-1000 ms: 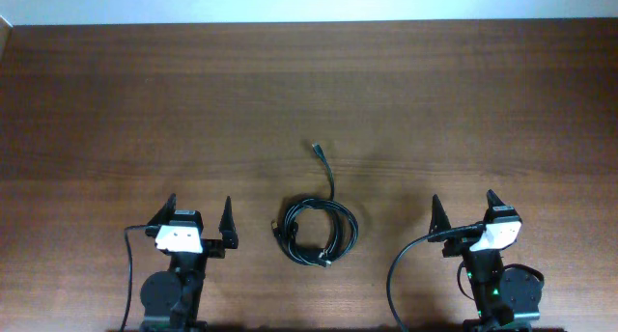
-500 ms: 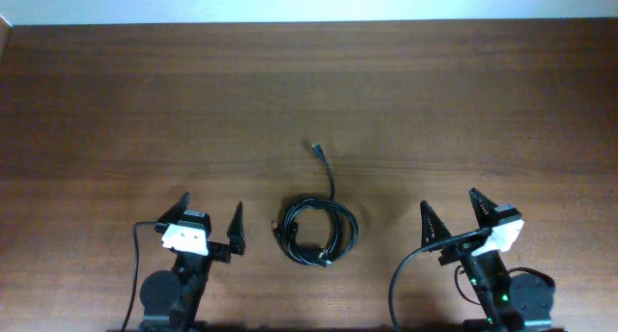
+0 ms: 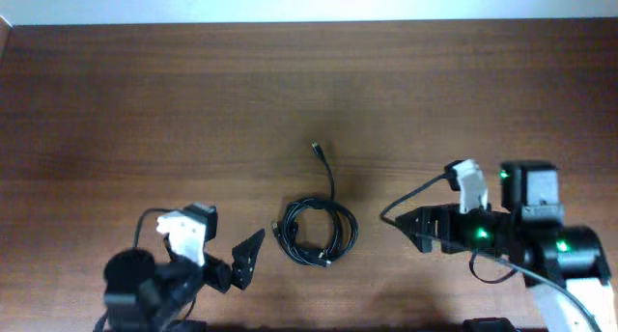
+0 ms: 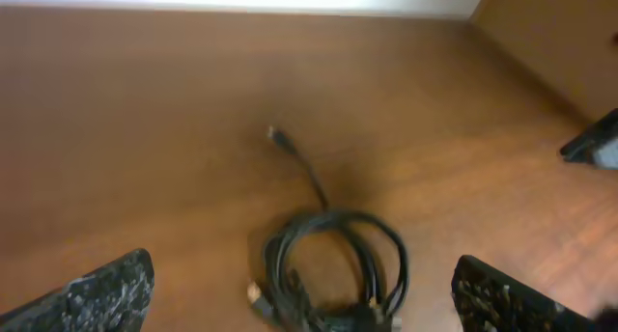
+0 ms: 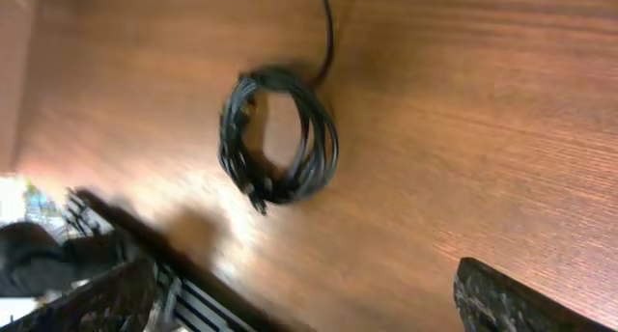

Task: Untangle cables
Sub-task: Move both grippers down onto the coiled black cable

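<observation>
Plainly, left gripper (image 3: 232, 269) and right gripper (image 3: 420, 232) gape empty. Pinching the bunched cables (image 3: 317, 234) (lower centre) whole could tighten knots.

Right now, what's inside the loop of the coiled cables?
Only bare table wood shows through the loop of the cables; nothing lies in it. A pale-tipped plug sits at the coil's rim. Whatever is beneath the overlapping strands is covered.
</observation>
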`<state>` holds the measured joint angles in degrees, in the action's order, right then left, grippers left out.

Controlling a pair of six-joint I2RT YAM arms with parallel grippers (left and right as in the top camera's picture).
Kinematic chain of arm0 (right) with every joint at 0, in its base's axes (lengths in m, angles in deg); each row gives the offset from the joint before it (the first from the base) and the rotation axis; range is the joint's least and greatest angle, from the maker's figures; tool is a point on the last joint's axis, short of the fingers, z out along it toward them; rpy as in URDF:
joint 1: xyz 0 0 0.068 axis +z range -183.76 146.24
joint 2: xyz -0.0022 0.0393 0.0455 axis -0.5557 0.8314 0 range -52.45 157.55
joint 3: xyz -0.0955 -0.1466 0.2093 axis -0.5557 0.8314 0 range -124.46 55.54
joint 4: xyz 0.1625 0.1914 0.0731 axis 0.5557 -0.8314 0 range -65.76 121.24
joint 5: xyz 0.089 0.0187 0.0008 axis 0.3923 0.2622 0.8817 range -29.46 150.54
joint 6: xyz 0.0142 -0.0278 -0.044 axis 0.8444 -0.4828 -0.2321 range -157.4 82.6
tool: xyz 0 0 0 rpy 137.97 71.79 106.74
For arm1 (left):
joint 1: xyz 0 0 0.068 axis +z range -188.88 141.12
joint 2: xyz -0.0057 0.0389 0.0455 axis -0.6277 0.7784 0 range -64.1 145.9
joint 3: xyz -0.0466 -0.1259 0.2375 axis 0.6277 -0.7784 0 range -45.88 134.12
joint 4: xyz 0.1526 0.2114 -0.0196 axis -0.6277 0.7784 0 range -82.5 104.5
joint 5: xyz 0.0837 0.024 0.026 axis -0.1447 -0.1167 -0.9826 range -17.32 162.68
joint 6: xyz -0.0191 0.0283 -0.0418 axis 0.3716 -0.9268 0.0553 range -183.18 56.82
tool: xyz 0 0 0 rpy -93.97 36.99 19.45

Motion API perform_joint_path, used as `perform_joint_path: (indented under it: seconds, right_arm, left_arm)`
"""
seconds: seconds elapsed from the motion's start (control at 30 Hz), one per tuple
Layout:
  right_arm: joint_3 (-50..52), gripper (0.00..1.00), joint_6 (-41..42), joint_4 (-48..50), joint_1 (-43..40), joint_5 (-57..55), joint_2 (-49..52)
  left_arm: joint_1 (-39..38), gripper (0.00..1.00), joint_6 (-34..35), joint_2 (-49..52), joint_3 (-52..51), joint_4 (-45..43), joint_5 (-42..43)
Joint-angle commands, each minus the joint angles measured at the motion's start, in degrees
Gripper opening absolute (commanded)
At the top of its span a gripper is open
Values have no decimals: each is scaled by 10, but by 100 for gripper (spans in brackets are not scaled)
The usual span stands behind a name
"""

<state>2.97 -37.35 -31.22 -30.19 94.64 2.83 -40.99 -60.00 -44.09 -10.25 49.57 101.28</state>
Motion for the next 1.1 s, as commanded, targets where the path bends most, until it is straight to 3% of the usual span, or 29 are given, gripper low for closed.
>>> perform_joint_path:
  seconds: [0.0, 0.07, 0.1, 0.17, 0.2, 0.27, 0.3, 0.33, 0.37, 0.4, 0.47, 0.5, 0.53, 0.63, 0.67, 0.7, 0.8, 1.0, 1.07]
  right_arm:
    - [-3, 98, -73, -8, 73, -3, 4]
    - [-3, 99, -71, 19, 177, -5, 4]
    - [-3, 100, -71, 49, 225, -18, 4]
    - [-3, 99, -31, 122, 313, -73, 4]
    - [-3, 99, -26, 137, 346, -103, 4]
    - [-3, 100, -3, 133, 354, -199, 4]
    - [-3, 99, 28, 135, 354, -274, 4]
    - [-3, 99, 84, 139, 354, -359, 4]
    - [-3, 99, 157, 139, 354, -464, 4]
    - [-3, 99, 191, 143, 353, -555, 4]
    - [-3, 99, 191, 163, 353, -667, 4]
    - [-3, 99, 190, 167, 353, -689, 4]
    - [-3, 99, 189, 168, 354, -687, 4]
    - [-2, 99, 189, 166, 354, -667, 4]
    - [-2, 99, 188, 166, 354, -665, 4]
    - [-2, 99, 184, 165, 354, -646, 4]
    - [-2, 99, 182, 153, 354, -628, 4]
    - [-2, 99, 183, 151, 354, -627, 11]
    - [-2, 99, 183, 151, 354, -612, 20]
  left_arm:
    - [2, 99, -15, 138, 7, 17, -18]
    - [-3, 99, -15, 222, 19, 17, -22]
    - [-39, 99, -71, 269, 31, 17, 36]
    - [-121, 99, -134, 317, 43, 9, 66]
    - [-164, 99, -132, 336, 43, -5, 101]
    - [-197, 94, -164, 347, 43, -47, 120]
    - [-203, 87, -166, 353, 43, -61, 94]
    - [-202, 88, -165, 359, 43, -66, 50]
    - [-202, 84, -161, 367, 43, -70, 15]
    - [-202, 56, -161, 388, 43, -84, -32]
    - [-202, 56, -204, 464, 43, -134, -47]
    - [-202, 39, -215, 503, 43, -171, -47]
    - [-202, 53, -225, 549, 43, -211, -46]
    - [-202, 45, -351, 646, 43, -234, -45]
    - [-202, 45, -379, 651, 43, -241, -49]
    - [-202, 53, -407, 655, 43, -257, -73]
    - [-202, 57, -441, 659, 43, -301, -75]
    - [-202, 51, -440, 694, 43, -316, -74]
    - [-202, 39, -440, 714, 43, -326, -74]
